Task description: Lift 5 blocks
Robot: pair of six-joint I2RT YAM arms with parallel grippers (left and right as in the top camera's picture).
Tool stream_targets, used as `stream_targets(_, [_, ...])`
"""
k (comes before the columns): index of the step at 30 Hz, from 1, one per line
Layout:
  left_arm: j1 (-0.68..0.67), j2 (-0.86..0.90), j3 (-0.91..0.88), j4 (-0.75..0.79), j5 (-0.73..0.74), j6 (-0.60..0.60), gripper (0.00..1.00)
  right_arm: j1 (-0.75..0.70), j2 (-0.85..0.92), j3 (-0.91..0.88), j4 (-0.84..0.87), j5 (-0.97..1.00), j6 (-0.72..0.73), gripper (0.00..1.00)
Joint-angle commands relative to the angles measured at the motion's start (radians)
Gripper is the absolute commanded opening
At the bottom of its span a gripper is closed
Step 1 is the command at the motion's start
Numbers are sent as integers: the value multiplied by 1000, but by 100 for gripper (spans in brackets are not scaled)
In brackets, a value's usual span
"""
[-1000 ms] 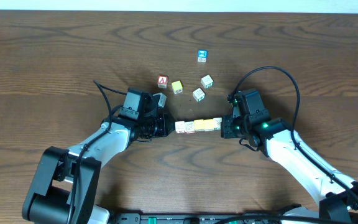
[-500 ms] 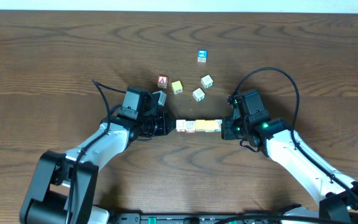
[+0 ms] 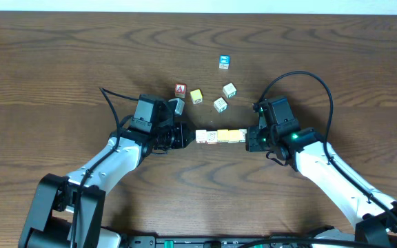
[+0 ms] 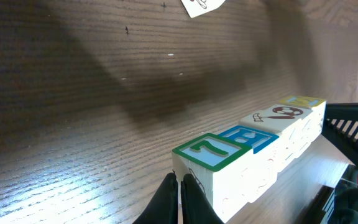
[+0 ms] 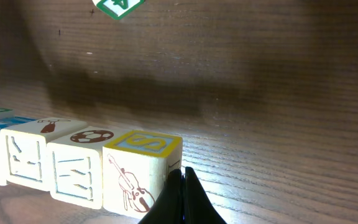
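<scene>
Where blocks [image 3: 220,136] line up, table [image 3: 60,55] dark woodgrain, glossy.

The row of blocks [image 3: 220,136] runs left to right, its ends touching the left gripper [image 3: 187,136] and the right gripper [image 3: 248,138]. Behind it are some loose cubes [image 3: 220,105], with the cube marked A [image 3: 180,89] leftmost and a lone cube [image 3: 223,62] way further back.

- A dark wooden table [image 3: 54,62] with strong grain carries the loose cubes.
- A red cube marked "A" [image 3: 180,89] lies near the middle.
- A yellow cube [image 3: 196,96] sits just right of the red cube.
- A first whitish cube [image 3: 220,105] lies further right, slightly nearer the robot.
- A second whitish cube [image 3: 229,89] lies just beyond it.
- A blue-faced cube [image 3: 223,62] lies right of the red cube and further from the robot, apart from the others.
</scene>
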Motion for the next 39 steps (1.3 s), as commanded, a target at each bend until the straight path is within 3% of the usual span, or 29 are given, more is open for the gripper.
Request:
stream_targets(1, [-44, -18, 51, 19, 175, -5, 7, 42, -19, 58, 19, -261, -13, 1])
stream_targets(39, [-43, -22, 76, 19, 175, -9, 7, 42, -30, 83, 7, -261, -31, 1])
